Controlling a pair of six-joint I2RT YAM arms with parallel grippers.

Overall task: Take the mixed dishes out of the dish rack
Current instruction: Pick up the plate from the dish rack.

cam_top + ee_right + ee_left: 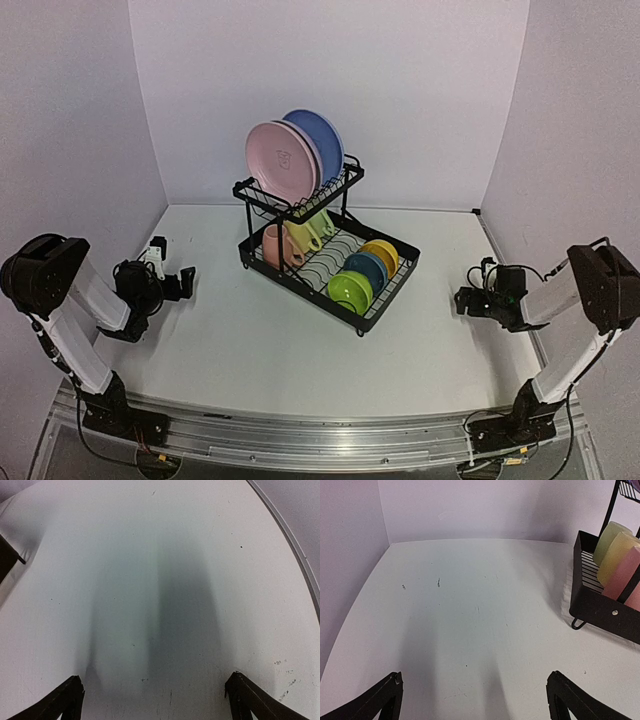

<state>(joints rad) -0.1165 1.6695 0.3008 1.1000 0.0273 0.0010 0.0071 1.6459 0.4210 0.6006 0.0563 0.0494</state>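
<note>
- Evidently we had not begun unloading: the dish rack (392, 290) stood loaded at mid-tabletop (250, 350), with the pink plate (281, 162) and blue plate (322, 135) upright up top and the mugs (298, 240) and bowls (366, 270) below.
- Our left gripper (175, 262) hung low over bare tabletop left of the rack, jaws spread wide and empty.
- Our right gripper (463, 302) did likewise, well apart on the right.
- Our left arm (80, 310) and right arm (560, 295) sat folded, forearms pointing inward.
- Next, we judged, one arm had to reach for a near dish, probably the green bowl (349, 291), and close on its rim.
</note>
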